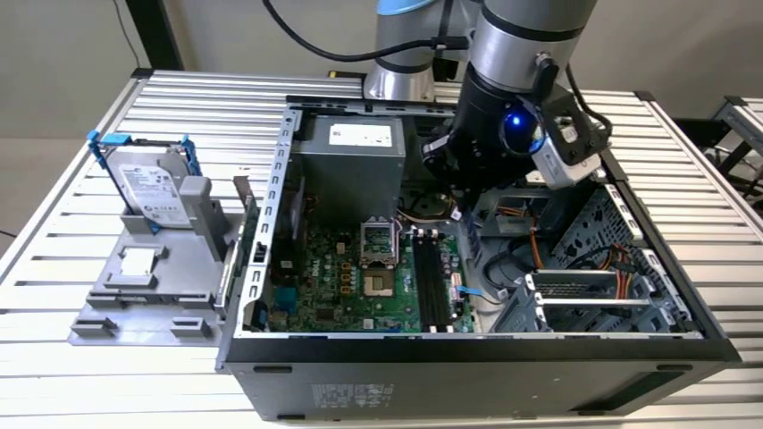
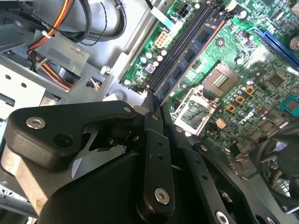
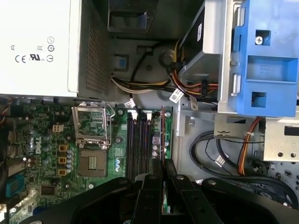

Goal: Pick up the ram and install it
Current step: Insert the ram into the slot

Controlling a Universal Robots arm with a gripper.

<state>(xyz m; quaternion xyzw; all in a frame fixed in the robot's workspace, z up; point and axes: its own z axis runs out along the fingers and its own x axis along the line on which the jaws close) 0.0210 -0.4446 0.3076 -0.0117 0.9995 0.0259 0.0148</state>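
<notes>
The ram (image 2: 189, 55) was pinched at one end by the end effector (image 2: 153, 109) and was held edge-down along the motherboard's (image 3: 46, 140) memory slots (image 3: 132, 144); whether it was seated could not be told.

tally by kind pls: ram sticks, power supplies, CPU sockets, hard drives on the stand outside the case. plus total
ram: 1, held in the gripper
power supply: 1
CPU socket: 1
hard drive on the stand: 1
Total: 4
</notes>
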